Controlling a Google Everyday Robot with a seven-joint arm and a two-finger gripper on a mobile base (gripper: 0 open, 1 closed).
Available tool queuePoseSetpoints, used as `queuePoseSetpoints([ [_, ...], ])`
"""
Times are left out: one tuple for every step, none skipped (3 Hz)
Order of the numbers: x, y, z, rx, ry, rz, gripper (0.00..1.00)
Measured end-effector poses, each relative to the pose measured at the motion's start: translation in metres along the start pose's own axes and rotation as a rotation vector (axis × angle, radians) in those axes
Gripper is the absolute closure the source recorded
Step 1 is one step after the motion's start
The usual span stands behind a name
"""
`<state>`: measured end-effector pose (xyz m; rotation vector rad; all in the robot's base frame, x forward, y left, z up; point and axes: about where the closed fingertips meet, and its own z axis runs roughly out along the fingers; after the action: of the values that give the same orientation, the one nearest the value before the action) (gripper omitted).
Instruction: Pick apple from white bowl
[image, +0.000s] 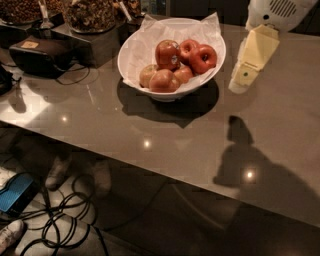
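Observation:
The white bowl (131, 64), lined with crinkled white paper, stands on the grey-brown table (150, 130) at the back centre. It holds several apples. The deep-red apple (166, 52) with a small pale sticker lies on top at the middle. Two glossy red apples (202, 58) lie to its right, and paler apples (162, 81) lie in front. My gripper (250, 65), cream-coloured under a white arm (280, 11), hangs just to the right of the bowl, close to its rim and above the table. It holds nothing.
Dark bowls of nuts (90, 12) and a black device (42, 55) stand at the back left. The table's front edge runs diagonally from left down to the right. Cables (65, 220) and a blue object (17, 192) lie on the floor below.

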<state>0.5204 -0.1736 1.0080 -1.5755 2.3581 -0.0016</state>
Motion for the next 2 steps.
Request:
queuePoseSetpoints([
  [-0.01, -0.007, -0.003, 0.031, -0.031, -0.006, 0.0],
  [-0.034, -0.01, -0.001, 0.039, -0.082, -0.014, 0.0],
])
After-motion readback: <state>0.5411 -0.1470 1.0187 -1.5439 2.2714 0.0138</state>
